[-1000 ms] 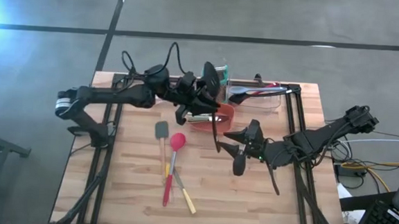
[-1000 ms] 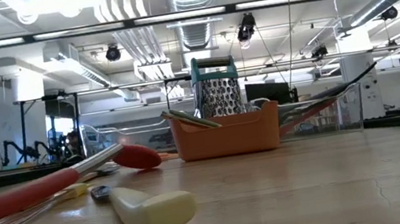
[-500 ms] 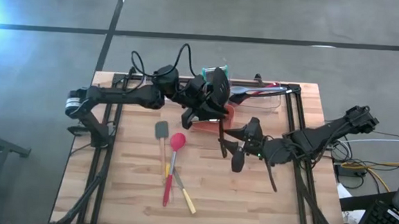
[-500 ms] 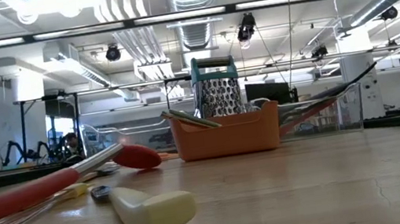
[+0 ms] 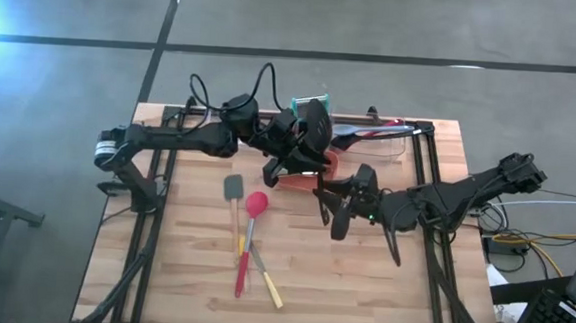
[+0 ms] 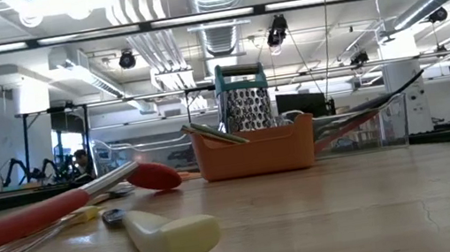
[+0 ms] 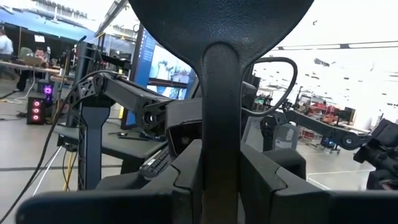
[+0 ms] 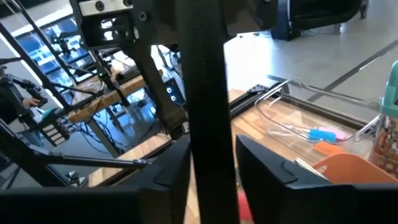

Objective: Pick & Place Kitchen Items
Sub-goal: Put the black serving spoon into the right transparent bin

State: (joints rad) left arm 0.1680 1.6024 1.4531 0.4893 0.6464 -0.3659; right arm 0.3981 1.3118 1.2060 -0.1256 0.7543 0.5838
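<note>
My left gripper point(image 5: 303, 154) hovers over the red-orange bin point(image 5: 319, 173) and is shut on a black spoon point(image 7: 221, 25). My right gripper point(image 5: 334, 202), just right of the bin, is closing on the same spoon's handle point(image 8: 204, 68). A grey spatula point(image 5: 233, 190), a red spoon point(image 5: 255, 204) and a yellow-handled knife point(image 5: 268, 286) lie flat on the table's middle. In the low view the red spoon point(image 6: 152, 174) and the knife handle point(image 6: 169, 233) lie in front of the bin point(image 6: 255, 150). Neither gripper shows there. My left gripper pinches the black spoon's handle point(image 7: 221, 118) between its two fingers point(image 7: 186, 177), below the broad head. The handle lies across the fingers and the head sticks out to their far side. The spoon is lifted clear, above the bin. My right gripper has the same spoon's straight handle point(image 8: 205, 112) between its two closing fingers point(image 8: 261, 165). It comes level from the table's right side. In the high view the handle point(image 5: 320, 192) lies across the fingers. The spoon is lifted clear of the table; its ends are out of the right wrist view.
The teal-framed box grater point(image 5: 316, 106) stands at the bin's far side and rises above it in the low view point(image 6: 243, 96). A clear tray point(image 5: 385, 134) with blue and pink scrapers point(image 8: 323, 134) sits at the far right. Bare wood lies near and left.
My left gripper has swung with its black spoon toward the table's right and come over the bin. My right gripper has moved a little left and far, toward the bin, and is closing on the black spoon's handle. The utensils on the table have stayed put.
</note>
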